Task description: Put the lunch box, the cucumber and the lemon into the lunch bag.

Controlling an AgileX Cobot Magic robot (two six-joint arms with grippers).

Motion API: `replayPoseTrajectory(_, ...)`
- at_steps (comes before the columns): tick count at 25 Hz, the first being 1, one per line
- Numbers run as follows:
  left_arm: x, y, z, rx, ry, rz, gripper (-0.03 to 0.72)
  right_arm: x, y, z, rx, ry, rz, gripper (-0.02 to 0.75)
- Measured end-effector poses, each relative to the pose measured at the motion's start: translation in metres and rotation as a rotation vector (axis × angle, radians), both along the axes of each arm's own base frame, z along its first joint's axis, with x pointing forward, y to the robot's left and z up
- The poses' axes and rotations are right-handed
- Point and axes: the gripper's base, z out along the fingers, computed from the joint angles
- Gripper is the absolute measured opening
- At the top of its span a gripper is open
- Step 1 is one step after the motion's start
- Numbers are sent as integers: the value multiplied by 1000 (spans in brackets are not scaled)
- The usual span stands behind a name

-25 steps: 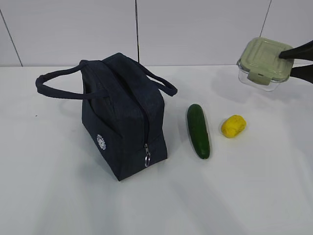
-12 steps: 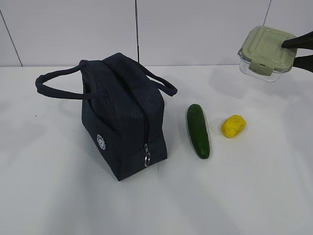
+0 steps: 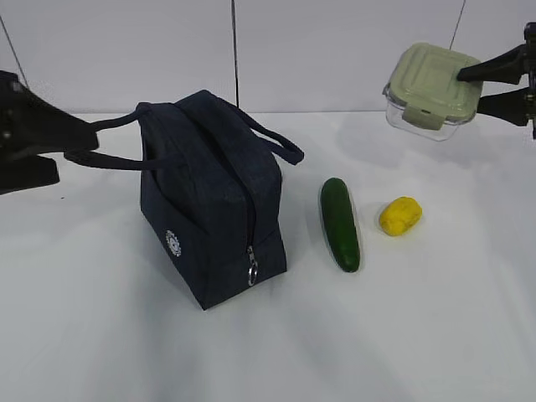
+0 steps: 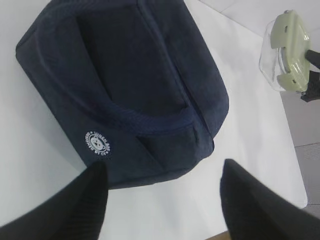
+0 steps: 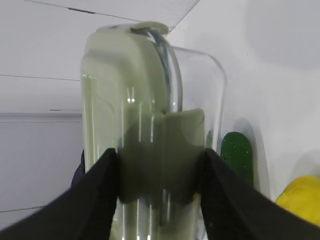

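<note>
- You are looking at the lunch bag (image 3: 211, 197) standing upright on the white bench (image 3: 435, 318); take it as your landmark.
- The bag's zipper is running down its near end, with the metal ring pull (image 3: 252, 274) hanging close to the bottom; the top is looking closed.
- A small white round logo (image 3: 173, 243) is showing on the bag's left-facing side, and the two loop handles are arching out from the top, one toward the left and one toward the right.
- The cucumber (image 3: 340, 224) is lying on the bench just to the right of the bag, lengthwise toward the camera, not touching the bag.
- The lemon (image 3: 399, 216) is sitting farther right of the bag, just beyond the cucumber and apart from it.
- The right gripper (image 3: 488, 82) is holding the lunch box (image 3: 431, 90) up in the air, high and well to the right of the bag, above the far end of the bench.
- Its jaws are pinching the box from the right side, one on the pale green lid and one under the clear base; in the right wrist view you are seeing the dark fingers (image 5: 97, 190) pressing on both faces.
- The box is tilting slightly, its lid facing up and toward the camera.
- The left gripper (image 3: 42, 146) is hovering to the left of the bag, level with the left handle.
- Its jaws are spread wide and holding nothing; in the left wrist view the bag is lying beyond both fingertips (image 4: 95, 187).
</note>
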Motion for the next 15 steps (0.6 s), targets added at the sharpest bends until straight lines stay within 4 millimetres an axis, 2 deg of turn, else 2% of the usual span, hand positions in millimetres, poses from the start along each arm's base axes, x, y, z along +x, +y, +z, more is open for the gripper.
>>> replayPoseTrajectory(7, 21, -38, -22, -7, 14, -24, 507, 2, 8, 2, 19, -7, 9, 359)
replayPoseTrajectory(11, 40, -61, -24, 1, 13, -50, 507, 2, 8, 2, 19, -7, 10, 359)
replayPoseTrajectory(15, 59, -71, -26, -2, 22, -50, 508, 2, 9, 2, 19, -6, 11, 359)
